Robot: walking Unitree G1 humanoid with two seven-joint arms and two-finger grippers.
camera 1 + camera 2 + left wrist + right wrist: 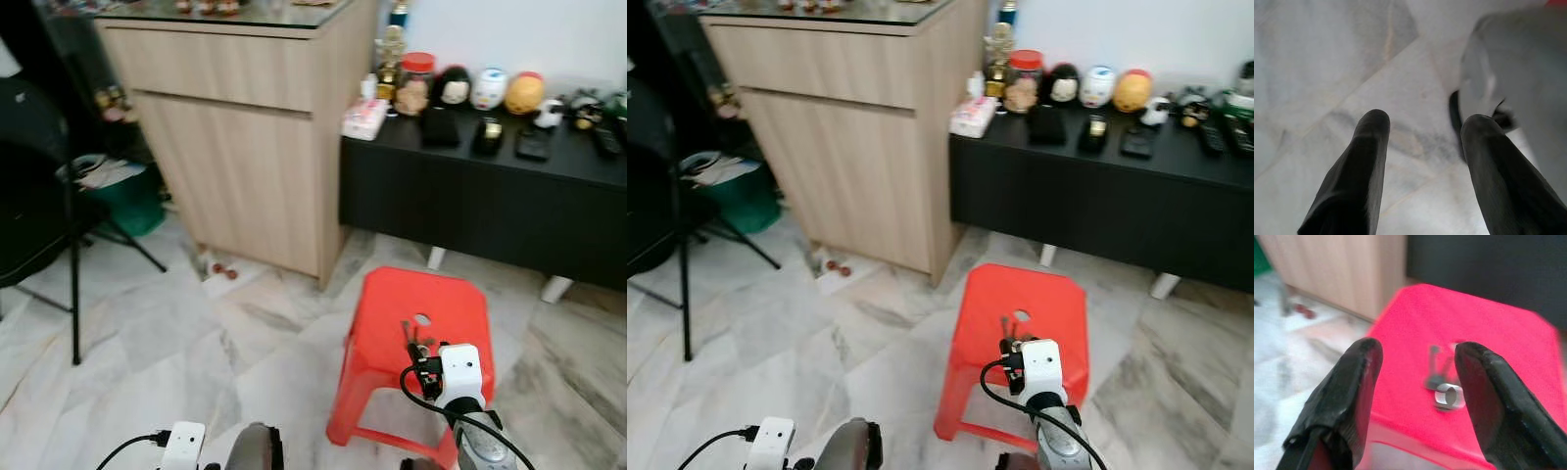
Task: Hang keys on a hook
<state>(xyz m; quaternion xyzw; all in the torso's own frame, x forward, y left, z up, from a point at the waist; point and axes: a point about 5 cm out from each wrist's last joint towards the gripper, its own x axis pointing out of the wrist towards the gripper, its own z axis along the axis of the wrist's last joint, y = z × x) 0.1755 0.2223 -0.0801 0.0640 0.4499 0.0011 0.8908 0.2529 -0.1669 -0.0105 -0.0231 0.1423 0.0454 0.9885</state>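
The keys (1442, 384) are seen flat on the red stool (392, 294); the right gripper (1418, 382) is down at the seat, fingers wide; the thin bunch could be pushed off the stool edge; the left gripper (1422, 161) hangs spread over the marble floor (176, 333).

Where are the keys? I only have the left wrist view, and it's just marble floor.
Observer: The keys lie on top of a red stool, beside the hole in its seat.
Operator: Has the right gripper got them?
Observer: No. The right gripper is down at the stool's near edge, jaws open, with the keys ahead of it.
Operator: What's past the stool?
Observer: A wooden cabinet and a low black bench against the wall.
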